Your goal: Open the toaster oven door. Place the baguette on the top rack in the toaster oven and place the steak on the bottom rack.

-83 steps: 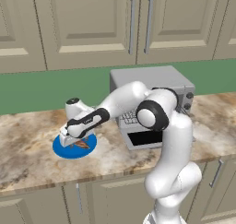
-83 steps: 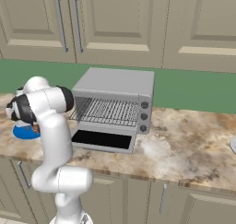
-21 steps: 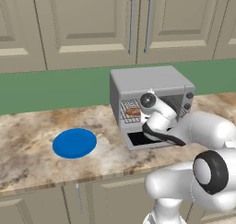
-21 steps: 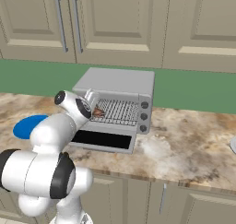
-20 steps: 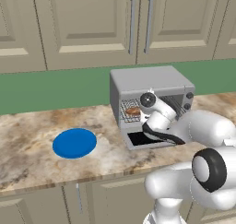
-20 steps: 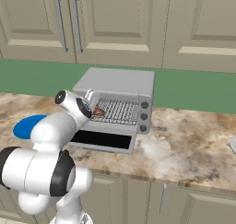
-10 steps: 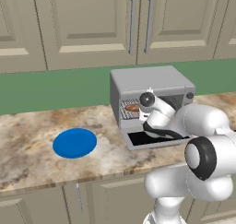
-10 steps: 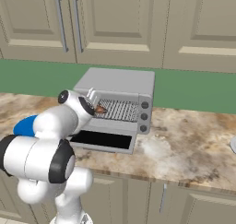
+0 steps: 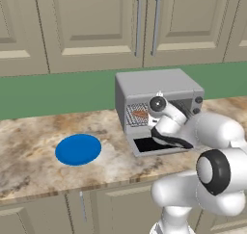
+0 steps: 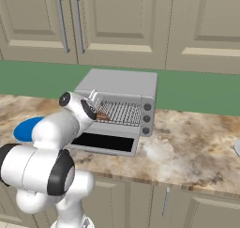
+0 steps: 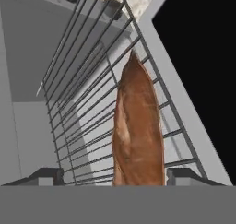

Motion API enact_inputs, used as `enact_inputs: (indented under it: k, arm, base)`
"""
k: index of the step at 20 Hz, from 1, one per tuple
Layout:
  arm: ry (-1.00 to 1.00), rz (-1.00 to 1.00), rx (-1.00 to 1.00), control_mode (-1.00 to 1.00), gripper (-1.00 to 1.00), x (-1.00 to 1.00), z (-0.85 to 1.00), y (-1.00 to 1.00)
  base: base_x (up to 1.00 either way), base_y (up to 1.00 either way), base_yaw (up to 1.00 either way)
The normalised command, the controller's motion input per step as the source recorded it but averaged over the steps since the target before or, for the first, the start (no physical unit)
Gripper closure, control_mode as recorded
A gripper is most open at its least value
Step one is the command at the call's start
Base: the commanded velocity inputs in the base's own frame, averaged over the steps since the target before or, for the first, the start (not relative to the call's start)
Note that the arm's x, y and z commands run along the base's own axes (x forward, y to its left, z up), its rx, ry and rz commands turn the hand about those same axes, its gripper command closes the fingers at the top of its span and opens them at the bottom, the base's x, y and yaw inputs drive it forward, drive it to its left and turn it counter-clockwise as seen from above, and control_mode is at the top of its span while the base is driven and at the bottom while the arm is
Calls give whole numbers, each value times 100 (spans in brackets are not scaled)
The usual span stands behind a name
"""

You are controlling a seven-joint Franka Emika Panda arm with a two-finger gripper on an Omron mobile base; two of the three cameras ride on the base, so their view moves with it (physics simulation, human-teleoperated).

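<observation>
The gripper [image 11: 113, 174] is open around the baguette [image 11: 137, 131] over a wire rack [image 11: 87, 103] inside the toaster oven [image 9: 157, 91], probably so the loaf lies along it. The oven door [image 10: 104, 142] hangs open below.

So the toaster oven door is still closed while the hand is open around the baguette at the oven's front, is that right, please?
Not quite: the toaster oven door is open, folded down flat in front of the toaster oven, as the right base view shows. The rest holds: the baguette lies over a wire rack, between the fingertips of the hand.
</observation>
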Motion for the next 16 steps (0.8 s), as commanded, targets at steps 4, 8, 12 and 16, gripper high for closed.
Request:
enact_inputs:
  k: [4, 8, 12, 16]
  arm:
    - [16, -3, 18, -100, -100, -46, 47, -7]
    - [26, -16, 19, -100, -100, -7, 62, -2]
    - [21, -17, 12, -100, -100, 14, 72, 0]
    - [30, -28, 11, -100, -100, -51, 29, -22]
  base:
    - [0, 0, 0]
    - [0, 0, 0]
    - [0, 0, 0]
    - [0, 0, 0]
